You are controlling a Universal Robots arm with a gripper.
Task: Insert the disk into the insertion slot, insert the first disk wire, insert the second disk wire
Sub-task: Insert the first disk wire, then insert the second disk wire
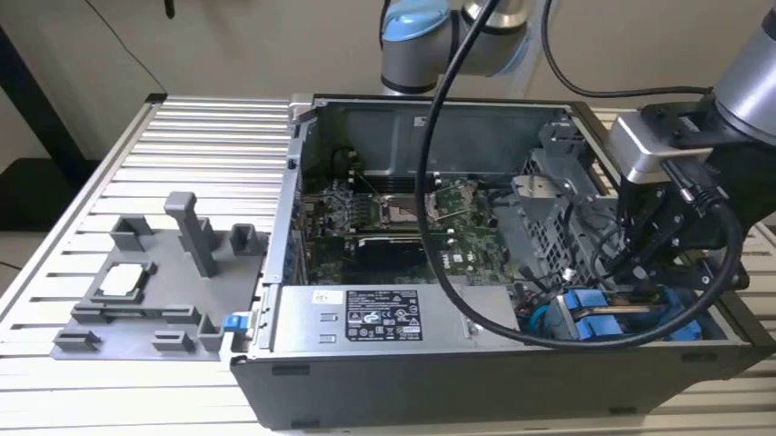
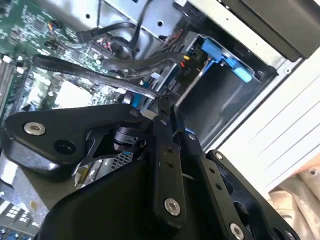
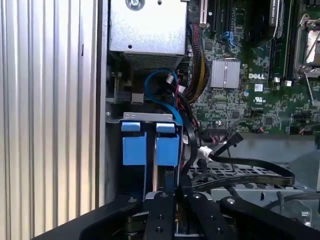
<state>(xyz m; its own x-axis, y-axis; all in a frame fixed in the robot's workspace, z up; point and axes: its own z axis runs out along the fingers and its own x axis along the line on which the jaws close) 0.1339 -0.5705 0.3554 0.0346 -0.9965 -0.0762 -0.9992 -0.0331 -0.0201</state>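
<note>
Robot lab: slatted workbench (image 1: 182, 136), opened computer case (image 1: 485, 363)

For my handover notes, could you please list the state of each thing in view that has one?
Computer case: side open, interior exposed.
Insertion slot: blue rails and tabs showing.
Gripper: lowered by the slot; fingers pinched around a black cable.
Grey power-supply box: mounted inside the case.

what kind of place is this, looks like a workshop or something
Probably a robotics lab or test bench for computer assembly. An open computer case lies on a ribbed metal table, a robot arm reaches into it, and a grey fixture tray with upright posts sits beside the case.
</note>
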